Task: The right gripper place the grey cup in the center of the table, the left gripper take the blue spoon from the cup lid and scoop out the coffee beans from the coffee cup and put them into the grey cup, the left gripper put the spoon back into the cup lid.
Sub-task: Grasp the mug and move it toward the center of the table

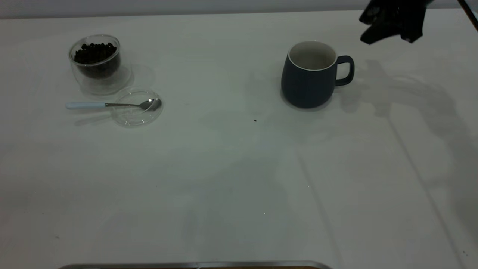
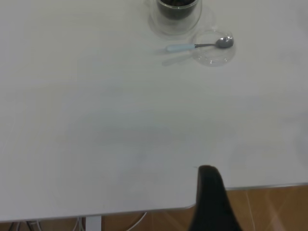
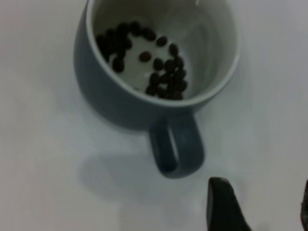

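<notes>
The grey cup (image 1: 312, 74) stands upright on the table (image 1: 239, 179), right of centre, with its handle toward the right. In the right wrist view it (image 3: 120, 103) holds several coffee beans (image 3: 159, 62). My right gripper (image 1: 392, 22) hangs open and empty above and to the right of the handle; in its wrist view (image 3: 262, 207) the jaws stand apart just beyond the handle. The coffee cup (image 1: 96, 61), full of beans, stands at the far left. The blue spoon (image 1: 112, 105) lies with its bowl in the cup lid (image 1: 137, 107). My left gripper (image 2: 210, 192) is over the table's edge, far from them.
A small dark speck (image 1: 255, 120) lies on the table between the lid and the grey cup. A metal edge (image 1: 194, 265) runs along the front of the table. The left wrist view shows wooden floor (image 2: 274, 207) past the table's edge.
</notes>
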Robot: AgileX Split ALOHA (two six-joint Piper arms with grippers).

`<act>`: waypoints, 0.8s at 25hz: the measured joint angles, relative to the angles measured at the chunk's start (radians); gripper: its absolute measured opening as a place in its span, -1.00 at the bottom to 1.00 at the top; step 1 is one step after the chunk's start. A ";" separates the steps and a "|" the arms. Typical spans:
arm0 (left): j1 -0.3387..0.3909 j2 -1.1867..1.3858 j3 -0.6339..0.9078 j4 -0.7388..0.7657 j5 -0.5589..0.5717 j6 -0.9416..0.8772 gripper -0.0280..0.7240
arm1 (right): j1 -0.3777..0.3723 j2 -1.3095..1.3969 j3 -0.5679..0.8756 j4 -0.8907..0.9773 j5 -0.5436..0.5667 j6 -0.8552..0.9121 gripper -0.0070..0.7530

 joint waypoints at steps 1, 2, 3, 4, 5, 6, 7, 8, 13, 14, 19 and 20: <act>0.000 0.000 0.000 0.000 0.000 0.000 0.55 | -0.001 0.010 0.000 0.000 0.002 0.000 0.12; 0.000 0.000 0.000 0.000 0.000 0.000 0.55 | -0.001 0.021 0.000 0.000 0.002 0.000 0.12; 0.000 0.000 0.000 0.000 0.000 0.000 0.55 | -0.001 0.030 0.000 0.004 0.002 0.000 0.12; 0.000 0.000 0.000 0.000 0.000 0.000 0.55 | -0.001 0.040 0.000 0.007 0.002 0.000 0.12; 0.000 0.000 0.000 0.000 0.000 0.000 0.55 | -0.001 0.051 0.000 0.010 0.002 0.000 0.12; 0.000 0.000 0.000 0.000 0.000 0.000 0.55 | -0.001 0.059 -0.001 0.014 0.002 0.000 0.12; 0.000 0.000 0.000 0.000 0.000 0.000 0.55 | -0.001 0.069 -0.002 0.014 0.002 0.000 0.12; 0.000 0.000 0.000 0.000 0.000 0.001 0.55 | -0.001 0.078 -0.006 0.014 0.002 0.000 0.11; 0.000 0.000 0.000 0.000 0.000 0.001 0.55 | -0.001 0.109 -0.041 0.064 0.004 0.000 0.12; 0.000 0.000 0.000 0.000 0.000 0.002 0.55 | 0.002 0.117 -0.050 0.074 0.007 0.000 0.12; 0.000 0.000 0.000 0.000 0.000 0.002 0.55 | 0.029 0.149 -0.067 0.089 0.012 0.000 0.12; 0.000 0.000 0.000 0.000 0.000 0.002 0.55 | 0.036 0.152 -0.067 0.089 0.015 0.000 0.12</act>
